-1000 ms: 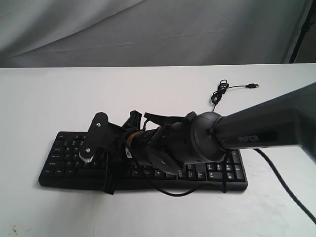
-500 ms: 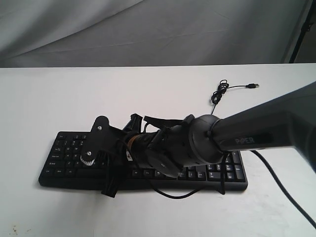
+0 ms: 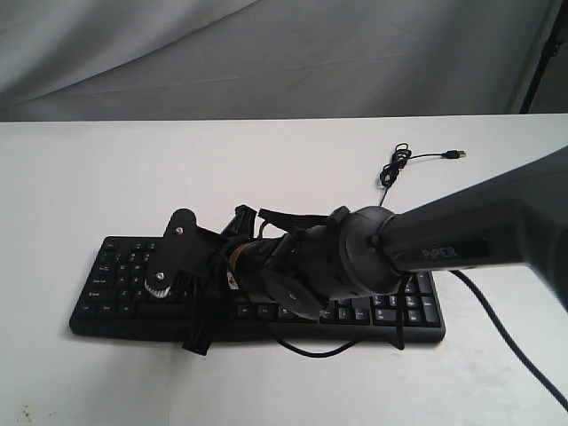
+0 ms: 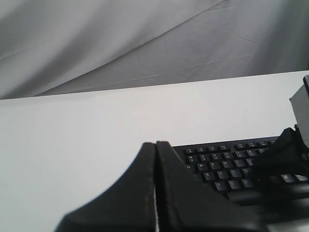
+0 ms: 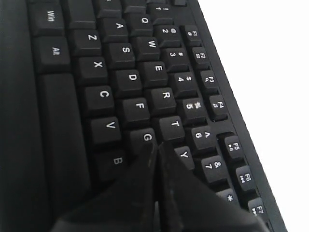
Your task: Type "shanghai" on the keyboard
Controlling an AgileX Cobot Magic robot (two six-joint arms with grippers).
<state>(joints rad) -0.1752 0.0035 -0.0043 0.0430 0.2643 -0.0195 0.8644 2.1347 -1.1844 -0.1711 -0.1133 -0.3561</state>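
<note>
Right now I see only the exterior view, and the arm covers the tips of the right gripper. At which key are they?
Observer: In the right wrist view the right gripper is shut. Its tip is at the edge of the G key, on the side toward the Y key. The fingers cover the place of the next key.
Operator: I do not find the left gripper at all. Where is it?
Observer: The left wrist view shows the left gripper shut as well. White table lies around its tip, and the keyboard lies beyond it, so it seems to be off the keys.
</note>
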